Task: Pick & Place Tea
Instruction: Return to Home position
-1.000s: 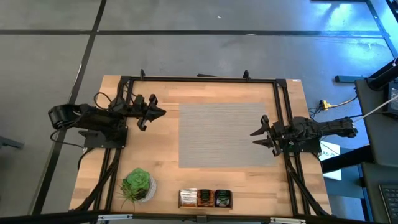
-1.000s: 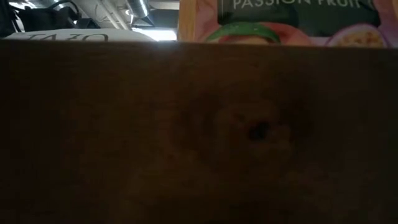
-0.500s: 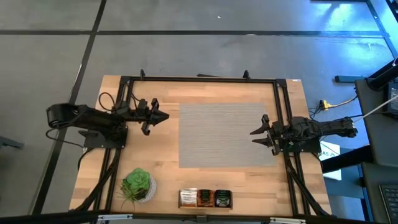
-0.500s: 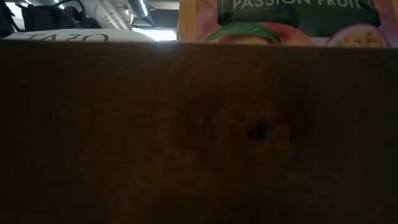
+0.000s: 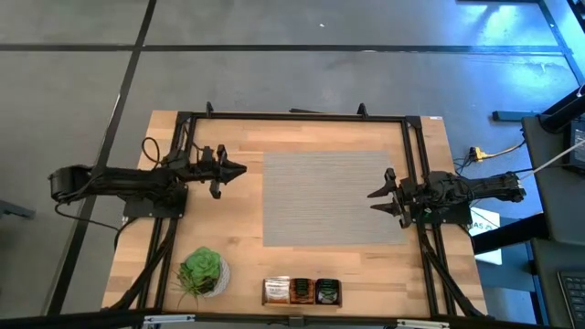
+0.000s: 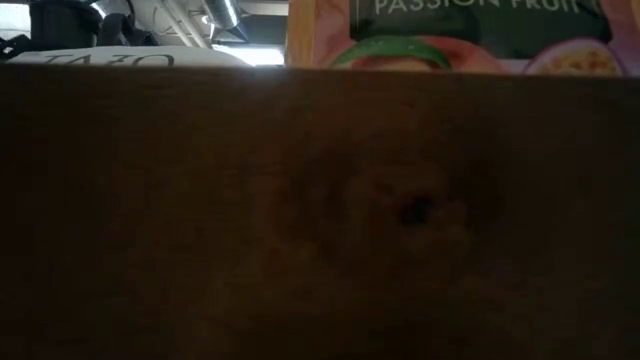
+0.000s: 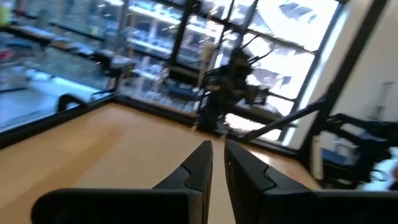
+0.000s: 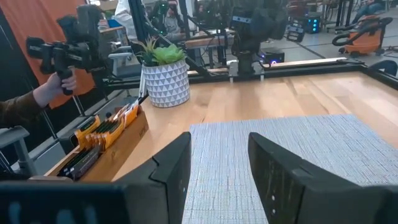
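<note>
I see the tea sachets standing on edge in the wooden organizer at the counter's edge: white-and-orange left, orange middle, black right.

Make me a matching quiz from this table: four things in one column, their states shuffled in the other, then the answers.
Things:
1. potted plant
2. wooden organizer
3. left claw
4. right claw

States:
A. shut, just off the grey mat
B. open, over the mat's edge
C. holds tea bags in sections
D. stands in a white patterned pot

Pairs: 1-D, 2-C, 3-A, 4-B
</note>
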